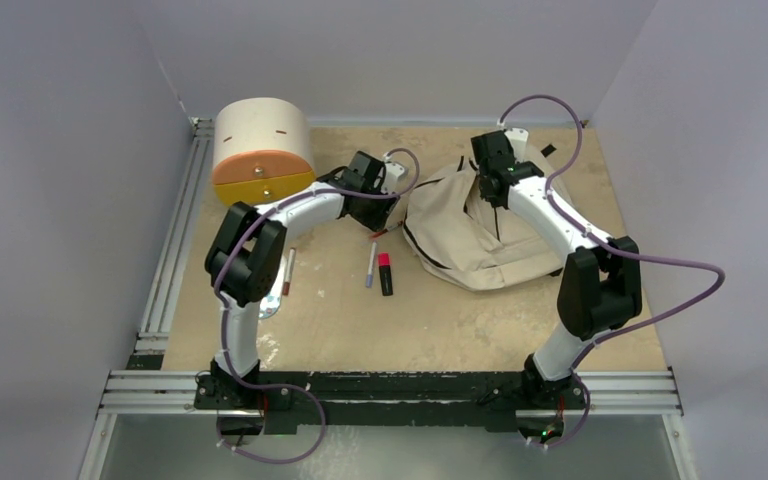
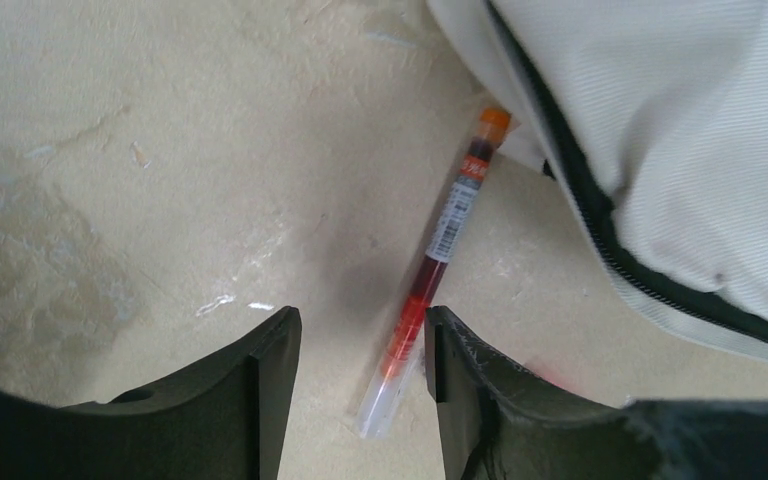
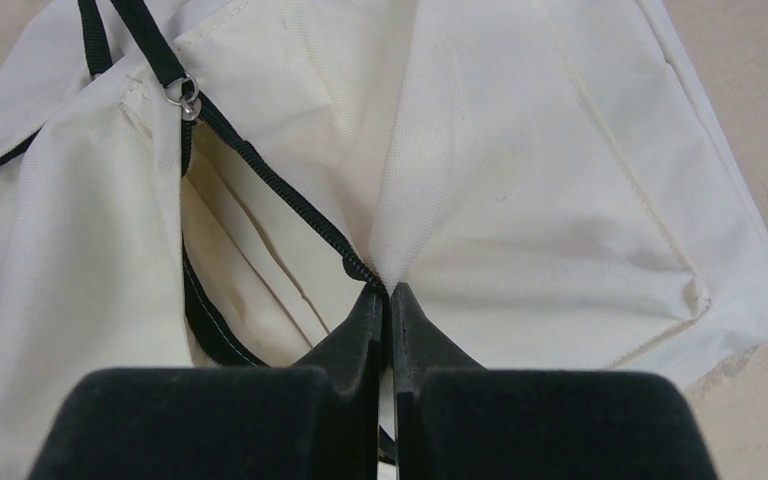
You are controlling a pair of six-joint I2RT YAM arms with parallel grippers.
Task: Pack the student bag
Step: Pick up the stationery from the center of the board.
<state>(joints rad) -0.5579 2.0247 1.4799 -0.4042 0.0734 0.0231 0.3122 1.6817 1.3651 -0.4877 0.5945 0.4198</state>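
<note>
Four pens [image 1: 370, 265] lie unpacked on table [image 1: 340, 320]. Left gripper [image 2: 360, 332], jaws apart, straddles red pen [image 2: 442, 245] beside bag [image 1: 460, 240], far right; right gripper [image 3: 388, 295] clamped on bag's zipper edge

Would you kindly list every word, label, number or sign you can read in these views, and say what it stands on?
No text can be read.
Orange pen: its white label carries barcode-like stripes and a red strip of print, both too blurred to read.
Grey pen and red-and-black marker: too small to tell.
Student bag and drawer box: no print visible.
</note>
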